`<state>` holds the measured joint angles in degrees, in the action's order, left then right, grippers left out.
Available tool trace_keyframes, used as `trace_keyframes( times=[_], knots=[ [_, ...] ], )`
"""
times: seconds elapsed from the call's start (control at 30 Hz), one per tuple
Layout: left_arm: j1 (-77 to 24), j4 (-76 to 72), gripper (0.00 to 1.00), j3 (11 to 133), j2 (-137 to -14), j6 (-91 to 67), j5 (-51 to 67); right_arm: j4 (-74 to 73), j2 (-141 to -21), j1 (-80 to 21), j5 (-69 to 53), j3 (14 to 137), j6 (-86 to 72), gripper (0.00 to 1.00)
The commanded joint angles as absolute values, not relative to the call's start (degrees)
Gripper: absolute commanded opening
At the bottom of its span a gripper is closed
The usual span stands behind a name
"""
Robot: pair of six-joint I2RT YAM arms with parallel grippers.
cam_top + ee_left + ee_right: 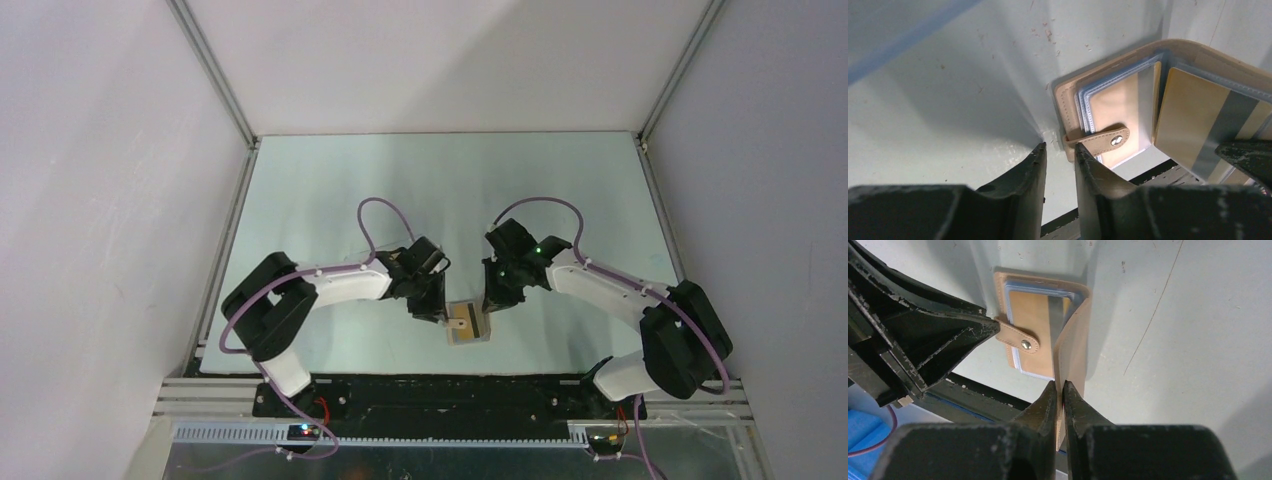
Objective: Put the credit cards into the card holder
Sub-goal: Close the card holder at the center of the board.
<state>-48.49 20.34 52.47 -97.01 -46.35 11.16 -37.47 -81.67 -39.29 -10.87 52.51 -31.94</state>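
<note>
The tan card holder [468, 328] lies half open near the table's front edge, between both arms. My right gripper [1058, 385] is shut on its right cover flap, which stands raised on edge. Inside that flap, an orange-yellow credit card [1198, 120] with a grey stripe sits behind a clear sleeve. The snap strap [1105, 140] rests across the left stack of clear pockets. My left gripper [1060, 146] stands open at the holder's left edge. Its right fingertip touches the strap's base, and bare table shows between the fingers. In the top view the left gripper [432, 308] and the right gripper [490, 305] flank the holder.
A black rail [430, 385] runs along the table's front edge, just in front of the holder. Grey enclosure walls [120, 200] close in both sides and the back. The left gripper's body [948, 340] fills the left of the right wrist view.
</note>
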Motion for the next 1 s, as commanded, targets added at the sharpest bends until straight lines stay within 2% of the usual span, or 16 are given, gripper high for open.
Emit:
trace_keyframes(
  times=[0.0, 0.43, 0.63, 0.97],
  knots=[
    [-49.0, 20.0, 0.36, 50.3, -92.6, -47.1, 9.4, -35.8, -81.9, -39.9, -9.7, 53.2, -33.0, 0.09],
    [-53.1, 19.9, 0.40, 48.8, -81.2, -45.2, 7.7, -35.6, -83.9, -40.0, -9.5, 53.3, -33.0, 0.09],
    [-56.7, 19.9, 0.38, 53.5, -85.2, -44.5, 6.9, -36.0, -84.2, -40.0, -9.1, 53.2, -33.0, 0.09],
    [-57.3, 20.3, 0.30, 56.2, -92.3, -44.9, 4.9, -36.9, -84.6, -39.5, -8.6, 53.2, -32.9, 0.08]
  ],
)
